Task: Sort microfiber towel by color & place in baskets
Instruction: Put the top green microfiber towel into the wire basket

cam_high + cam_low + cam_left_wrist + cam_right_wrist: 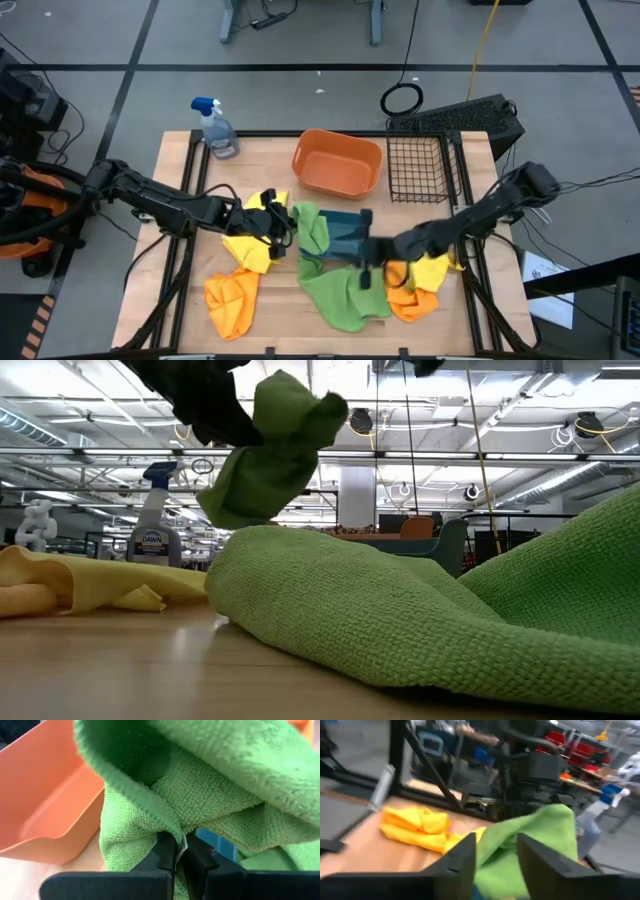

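The left arm reaches in low from the table's point(180, 290) left edge toward the middle — its left gripper point(180, 851) is pinched tight on a green towel point(310, 228), lifted above the teal tray point(348, 235) at the centre. The right arm stretches in from the right edge, the right gripper point(496, 852) over the tray with fingers parted at the lifted green towel. A second green towel point(345, 295) lies flat near the front edge — the orange tub point(338, 163) sits by the back edge.
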Robot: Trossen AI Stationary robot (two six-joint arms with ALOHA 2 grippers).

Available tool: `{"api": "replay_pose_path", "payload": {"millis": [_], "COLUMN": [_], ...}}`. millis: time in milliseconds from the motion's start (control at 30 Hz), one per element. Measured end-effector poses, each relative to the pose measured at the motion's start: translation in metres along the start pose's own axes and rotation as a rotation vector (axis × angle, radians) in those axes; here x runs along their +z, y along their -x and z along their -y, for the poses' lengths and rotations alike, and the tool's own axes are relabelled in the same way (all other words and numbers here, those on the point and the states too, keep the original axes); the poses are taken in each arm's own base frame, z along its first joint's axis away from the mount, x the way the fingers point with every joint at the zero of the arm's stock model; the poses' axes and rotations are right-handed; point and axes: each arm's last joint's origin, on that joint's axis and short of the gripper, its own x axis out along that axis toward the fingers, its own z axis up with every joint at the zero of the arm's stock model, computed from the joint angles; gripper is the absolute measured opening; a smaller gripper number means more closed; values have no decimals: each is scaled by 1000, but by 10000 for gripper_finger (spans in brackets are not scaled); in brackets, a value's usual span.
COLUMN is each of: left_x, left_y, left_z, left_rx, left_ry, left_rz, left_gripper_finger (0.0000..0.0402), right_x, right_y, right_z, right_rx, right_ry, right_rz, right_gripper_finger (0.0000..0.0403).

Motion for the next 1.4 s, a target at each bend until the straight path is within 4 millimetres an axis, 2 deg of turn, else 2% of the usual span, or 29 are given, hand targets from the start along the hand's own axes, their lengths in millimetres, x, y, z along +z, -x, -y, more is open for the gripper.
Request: {"api": "replay_pose_path", "payload": {"millis": [200,367,500,633,833,1033,1400], "left_x": [1,1,1,5,10,9,6], "left_y": [2,3,5,8,17,24,27], "left_z": [6,8,12,21,40,56,62], "left_rx": [-17,-5,-21,-68,-157,-222,-243], "left_ry": [56,91,114,122,132,119,79], "left_rz": [24,29,44,92,180,211,211], "left_gripper_finger": [20,20,20,20,20,20,20], "right_x": [-6,-19,-24,-24,-16,-12,-12], "right_y": [-41,-69,-85,-93,-89,-86,-87], "right_z": [-46,-77,-90,-95,-92,-96,-97], "right_rx": [-201,-302,-348,-396,-494,-493,-475], "right_ry": [220,390,439,494,495,450,390], "right_rz": [-136,-219,-249,-276,-297,-264,-243], "right_gripper_finger": [255,305,310,311,311,311,311]}}
